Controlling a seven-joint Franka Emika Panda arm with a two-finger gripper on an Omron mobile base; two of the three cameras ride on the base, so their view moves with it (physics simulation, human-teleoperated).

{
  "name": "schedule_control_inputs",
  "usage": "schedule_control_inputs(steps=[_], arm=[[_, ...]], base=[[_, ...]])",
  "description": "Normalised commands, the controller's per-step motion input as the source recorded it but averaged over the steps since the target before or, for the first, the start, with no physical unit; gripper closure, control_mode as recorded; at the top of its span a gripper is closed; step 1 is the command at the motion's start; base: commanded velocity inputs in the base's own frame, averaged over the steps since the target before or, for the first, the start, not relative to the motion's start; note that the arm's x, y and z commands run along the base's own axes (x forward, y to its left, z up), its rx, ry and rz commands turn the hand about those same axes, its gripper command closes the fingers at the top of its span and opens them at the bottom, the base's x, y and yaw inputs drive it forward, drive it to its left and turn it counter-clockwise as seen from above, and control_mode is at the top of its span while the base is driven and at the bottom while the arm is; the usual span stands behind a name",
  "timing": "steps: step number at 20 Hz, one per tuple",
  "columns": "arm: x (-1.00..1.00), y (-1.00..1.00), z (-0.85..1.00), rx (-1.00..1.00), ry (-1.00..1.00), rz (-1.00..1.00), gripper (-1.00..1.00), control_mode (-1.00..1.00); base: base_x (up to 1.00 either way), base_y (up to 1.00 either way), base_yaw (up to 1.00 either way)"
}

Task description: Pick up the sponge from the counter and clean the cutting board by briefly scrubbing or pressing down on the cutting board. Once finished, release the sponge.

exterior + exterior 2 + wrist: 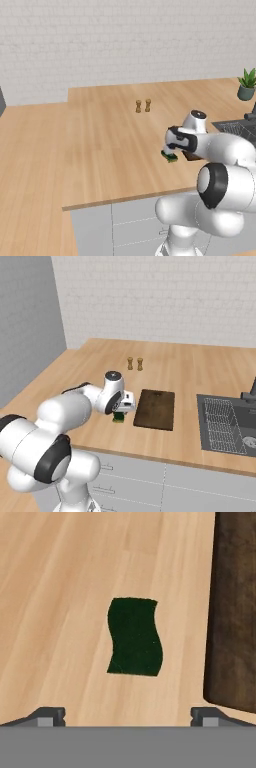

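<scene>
Fingers (129, 716): two dark tips are being shown at the bottom corners of the hand view, spread wide apart, with nothing being held between them.

Sponge (135, 637): dark green, wavy-edged, is being seen lying flat on the light wood at the centre of the hand view, above the gap between the tips and untouched by either. In the right base view the sponge (118, 417) is being partly hidden under the hand at centre left of the frame; in the left base view the sponge (170, 156) is being shown at centre right, a lighter edge visible.

Cutting board (234, 612): dark brown, is being seen along the right edge of the hand view, just beside the sponge but apart from it. In the right base view the cutting board (155, 408) is lying flat at frame centre.

Table (190, 371): light wood planks.

Two brown shakers (135, 363): are standing upright side by side, upper centre, well apart from the board.

Sink (227, 426): dark grey, at right edge.

Potted plant (247, 85): upper right.
</scene>
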Motion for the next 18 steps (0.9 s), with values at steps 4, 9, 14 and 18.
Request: schedule_control_inputs(steps=[4, 9, 14, 18], arm=[[0.25, 0.0, -0.24, 0.0, 0.0, 0.0, -1.0, -1.0], [0.1, 0.0, -0.15, 0.0, 0.0, 0.01, -1.0, -1.0], [0.08, 0.0, -0.16, 0.0, 0.0, 0.01, -1.0, -1.0], [0.17, 0.0, -0.24, 0.0, 0.0, 0.01, -1.0, -1.0]], base=[[0.0, 0.0, 0.0], [0.0, 0.0, 0.0], [0.0, 0.0, 0.0], [0.0, 0.0, 0.0]])
